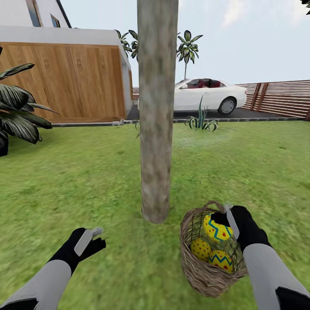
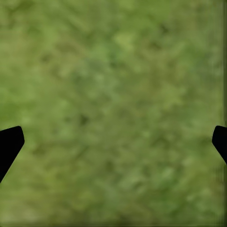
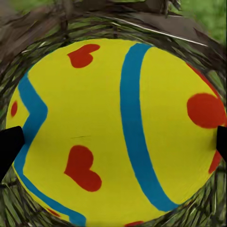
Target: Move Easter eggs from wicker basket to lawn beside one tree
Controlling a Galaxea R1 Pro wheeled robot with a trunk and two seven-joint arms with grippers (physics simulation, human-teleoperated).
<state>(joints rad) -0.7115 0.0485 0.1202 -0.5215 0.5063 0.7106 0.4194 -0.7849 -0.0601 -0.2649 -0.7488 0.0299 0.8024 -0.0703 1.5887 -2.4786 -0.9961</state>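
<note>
At the far left of the head view a dark spiky plant (image 1: 17, 107) stands at the lawn's (image 1: 86, 172) left edge, in front of a wood-clad house wall (image 1: 64, 82). Lower down, the left tool (image 1: 95, 237) hangs over bare grass near the lawn's near edge, well apart from the basket. In the left wrist view its two dark fingertips (image 2: 9, 144) sit at opposite sides with only grass between them, so it is spread wide and holds nothing.

The tree (image 1: 157, 112), a thick grey-brown trunk, rises from the middle of the lawn. Just beside its base, toward the near right, the wicker basket (image 1: 196, 269) stands on the grass. All three Easter eggs are inside it: one spotted egg (image 1: 200, 249) low on the side nearer the trunk, a zigzag-banded egg (image 1: 220, 259) next to it, and a third egg (image 1: 216, 229) lying on top of them.

The right tool (image 1: 227, 215) reaches into the basket from the right and sits at that top egg. In the right wrist view the yellow egg (image 3: 118, 127), with blue bands and red hearts, lies between the fingertips (image 3: 10, 144); whether they press on it I cannot tell.

Behind, beyond the lawn's far edge, a white car (image 1: 209, 94) is parked, with a slatted fence (image 1: 280, 97) to its right.
</note>
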